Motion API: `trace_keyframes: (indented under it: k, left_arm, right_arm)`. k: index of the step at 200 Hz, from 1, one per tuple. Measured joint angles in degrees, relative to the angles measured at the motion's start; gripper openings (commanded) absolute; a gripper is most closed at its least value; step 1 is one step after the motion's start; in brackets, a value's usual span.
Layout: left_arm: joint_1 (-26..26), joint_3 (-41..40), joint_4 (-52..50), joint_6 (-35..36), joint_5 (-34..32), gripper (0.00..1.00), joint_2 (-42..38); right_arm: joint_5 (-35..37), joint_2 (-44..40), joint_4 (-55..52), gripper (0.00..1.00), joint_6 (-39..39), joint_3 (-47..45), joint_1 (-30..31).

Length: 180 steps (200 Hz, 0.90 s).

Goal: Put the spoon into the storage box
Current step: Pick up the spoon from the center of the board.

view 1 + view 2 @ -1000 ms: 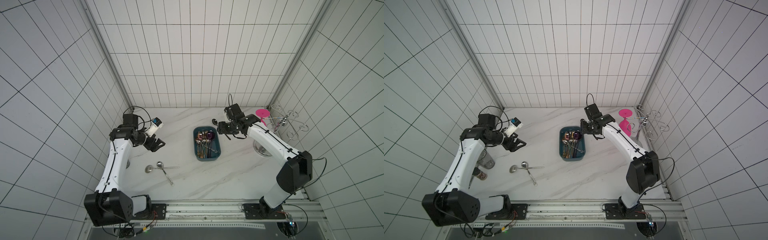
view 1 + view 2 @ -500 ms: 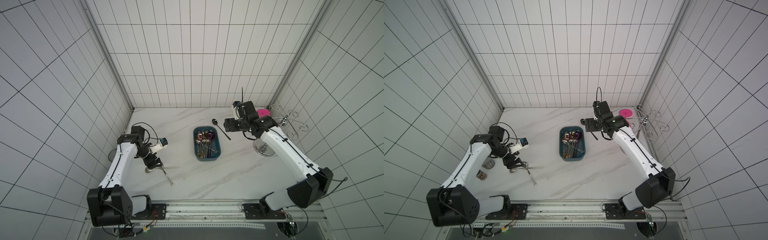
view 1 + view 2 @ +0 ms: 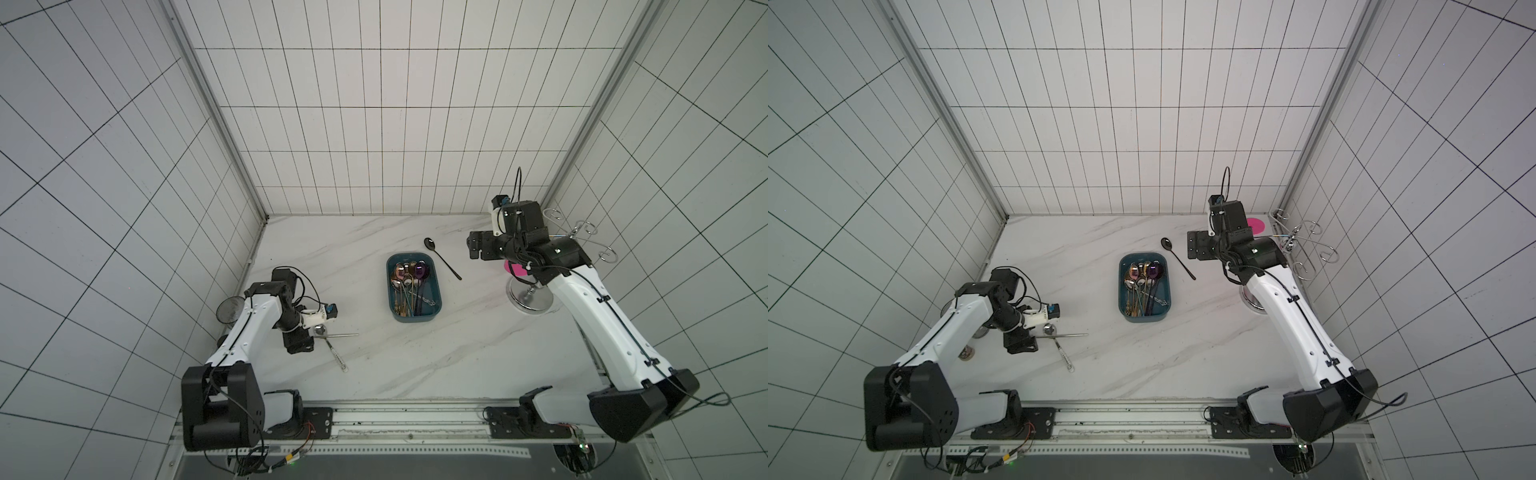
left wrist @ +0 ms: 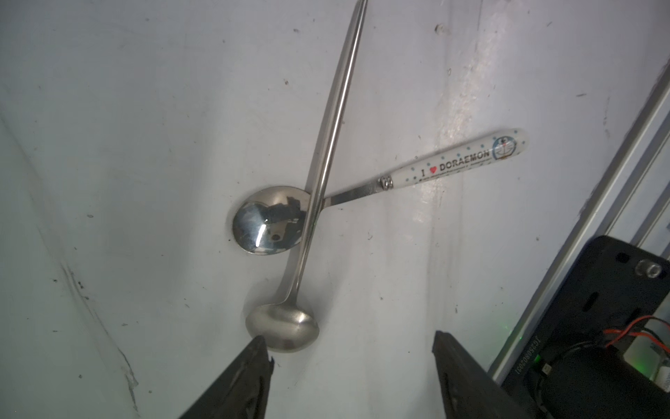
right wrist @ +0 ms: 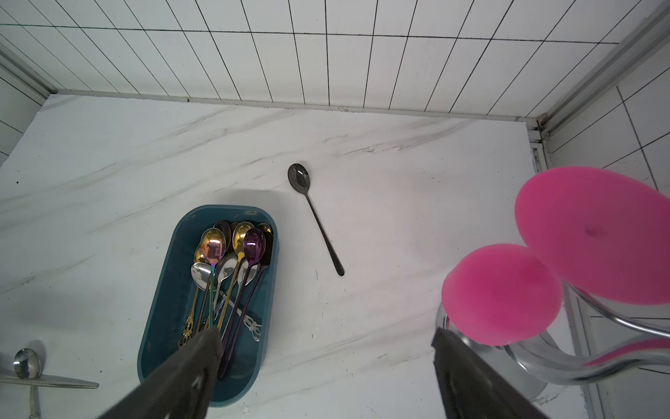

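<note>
The storage box (image 3: 413,331) (image 3: 1144,319) (image 5: 170,308) is a teal tray at mid-table holding several spoons. A black spoon (image 3: 442,257) (image 3: 1177,257) (image 5: 319,225) lies on the marble just right of the box. At the left two spoons lie crossed: a plain steel spoon (image 4: 326,145) (image 3: 343,335) over a white-handled Doraemon spoon (image 4: 453,165) (image 3: 337,355). My left gripper (image 4: 351,339) (image 3: 300,345) (image 3: 1019,343) is open low over them, one fingertip (image 4: 261,344) beside the steel spoon's bowl. My right gripper (image 5: 326,332) (image 3: 477,250) (image 3: 1198,251) hangs open and empty, high to the right of the black spoon.
A pink goblet (image 5: 504,294) (image 3: 515,269) hangs on a chrome wire rack (image 3: 582,237) (image 3: 1304,245) at the right wall, close to my right gripper. A clear glass stands by the left wall. The metal rail (image 3: 411,409) runs along the table's front edge.
My left arm has come down from mid-air to the crossed spoons and its jaws have narrowed a little. My right arm has drawn back rightward from the black spoon and opened wider.
</note>
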Motion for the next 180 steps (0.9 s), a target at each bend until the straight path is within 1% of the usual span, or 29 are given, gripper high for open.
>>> trace_keyframes:
  k: [25, 37, 54, 124, 161, 176, 180]
  left_arm:
    - [-0.2, -0.9, 1.9, 1.5, -0.7, 0.63, 1.9]
    - [-0.3, -1.0, 3.0, 1.9, -0.8, 0.62, 2.8]
    - [-0.3, -1.5, 4.6, 2.5, -0.9, 0.57, 4.0]
    - [-0.7, -3.0, 9.4, 4.4, -2.3, 0.55, 8.7]
    - [-1.8, -4.1, 11.9, 4.3, -2.3, 0.54, 10.8]
    - [-2.0, -5.1, 13.0, 4.4, -2.4, 0.49, 11.2]
    - [-2.0, -5.4, 13.3, 4.6, -2.5, 0.46, 11.4]
  right_arm:
    - [0.2, -1.1, 0.1, 0.97, -0.4, -0.4, -0.3]
    - [0.1, -1.6, 0.4, 0.98, -0.5, -0.7, -0.4]
    - [0.1, -1.9, 0.4, 0.99, -0.7, -0.9, -0.5]
    - [-0.4, -2.2, 0.8, 0.99, -1.2, -1.4, -0.6]
    - [-0.7, -2.7, 0.9, 0.99, -1.3, -2.1, -0.9]
    - [-0.9, -2.9, 0.9, 0.99, -1.4, -2.5, -0.9]
    - [-1.0, -2.9, 0.9, 0.99, -1.4, -2.5, -0.9]
